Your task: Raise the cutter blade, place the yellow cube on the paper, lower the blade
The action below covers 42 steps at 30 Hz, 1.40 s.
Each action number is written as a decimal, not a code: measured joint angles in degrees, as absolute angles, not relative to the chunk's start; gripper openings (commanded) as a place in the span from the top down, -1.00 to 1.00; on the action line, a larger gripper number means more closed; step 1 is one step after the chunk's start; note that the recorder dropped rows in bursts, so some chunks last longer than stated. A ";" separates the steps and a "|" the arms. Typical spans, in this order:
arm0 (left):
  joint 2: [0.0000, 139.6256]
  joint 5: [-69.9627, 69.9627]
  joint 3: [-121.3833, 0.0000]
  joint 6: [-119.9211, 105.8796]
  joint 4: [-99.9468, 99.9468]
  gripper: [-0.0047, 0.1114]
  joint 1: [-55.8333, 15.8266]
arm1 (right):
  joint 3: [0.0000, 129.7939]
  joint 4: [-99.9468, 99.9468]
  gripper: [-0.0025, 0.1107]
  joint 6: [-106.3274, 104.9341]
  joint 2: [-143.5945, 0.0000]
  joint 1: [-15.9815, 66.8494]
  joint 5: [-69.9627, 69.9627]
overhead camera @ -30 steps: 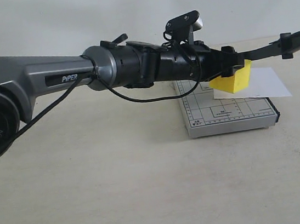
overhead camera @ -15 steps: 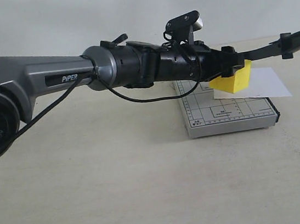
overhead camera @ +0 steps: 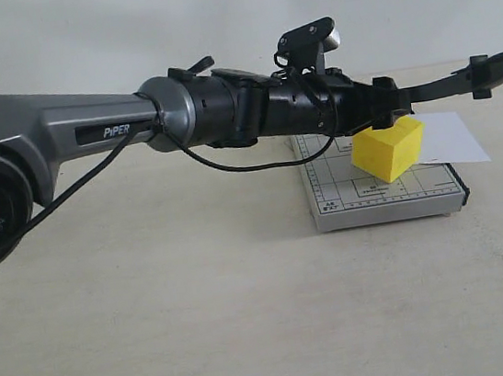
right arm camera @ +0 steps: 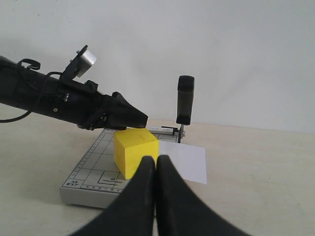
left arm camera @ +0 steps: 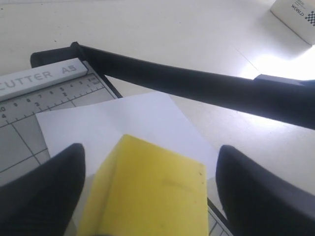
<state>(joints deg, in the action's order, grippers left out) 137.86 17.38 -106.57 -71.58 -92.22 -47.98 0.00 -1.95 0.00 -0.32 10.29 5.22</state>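
Note:
The yellow cube [overhead camera: 388, 151] rests on the grey gridded base [overhead camera: 419, 189], over the edge of the white paper [overhead camera: 454, 138]. My left gripper [overhead camera: 387, 107] hovers just above the cube, open. In the left wrist view the cube [left arm camera: 152, 191] lies between the fingers [left arm camera: 44, 191] with a gap on each side, on the paper [left arm camera: 123, 118]. The cutter blade [overhead camera: 460, 79] stands raised with nothing holding it; its handle [right arm camera: 185, 98] points up behind the cube [right arm camera: 135, 150]. My right gripper [right arm camera: 156, 164] is shut and empty, well short of the base [right arm camera: 88, 172].
The left arm's grey body [overhead camera: 58, 130] stretches across the left half of the exterior view. A white box [left arm camera: 295, 12] lies on the table beyond the cutter. The base's ruler strip [left arm camera: 39, 78] runs along the hinge end.
The cube has dropped out of the left gripper's fingers onto the base and paper. The left jaws have opened a little wider. The blade and the right gripper have not moved.

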 measured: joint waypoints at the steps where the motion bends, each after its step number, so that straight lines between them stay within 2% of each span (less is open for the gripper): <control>1: 137.86 17.51 -106.57 -71.58 -92.08 -0.30 -47.98 | 0.00 -1.95 0.96 0.00 -0.32 10.29 5.22; 5: 137.50 19.12 -106.57 -71.58 -91.30 -0.29 -47.98 | 0.00 -1.95 0.96 0.00 -0.32 10.29 5.22; 7: 136.33 20.29 -106.57 -71.25 -89.65 -0.22 -47.88 | 0.00 -1.95 0.96 0.00 -0.32 10.29 5.22; 10: 133.68 22.54 -106.57 -67.64 -83.42 0.05 -47.04 | 0.00 -1.95 0.96 0.00 -0.32 10.29 5.22; 14: 129.54 27.44 -106.57 -58.17 -71.21 0.62 -45.44 | 0.00 -1.95 0.96 0.00 -0.32 10.29 5.22; 16: 127.45 31.23 -106.60 -54.35 -64.55 0.84 -44.93 | 0.00 -1.95 0.96 0.00 -0.32 10.29 5.22; 21: 124.02 41.26 -106.83 -51.70 -56.21 0.84 -44.39 | 0.00 -1.95 0.96 0.00 -0.32 10.29 5.22; 34: 117.75 57.28 -106.83 -49.15 -54.79 0.84 -41.04 | 0.00 -1.95 0.96 0.00 -0.32 10.29 5.22; 42: 113.55 59.83 -106.83 -47.41 -52.21 0.84 -40.38 | 0.00 -1.95 0.96 0.00 -0.32 10.29 5.22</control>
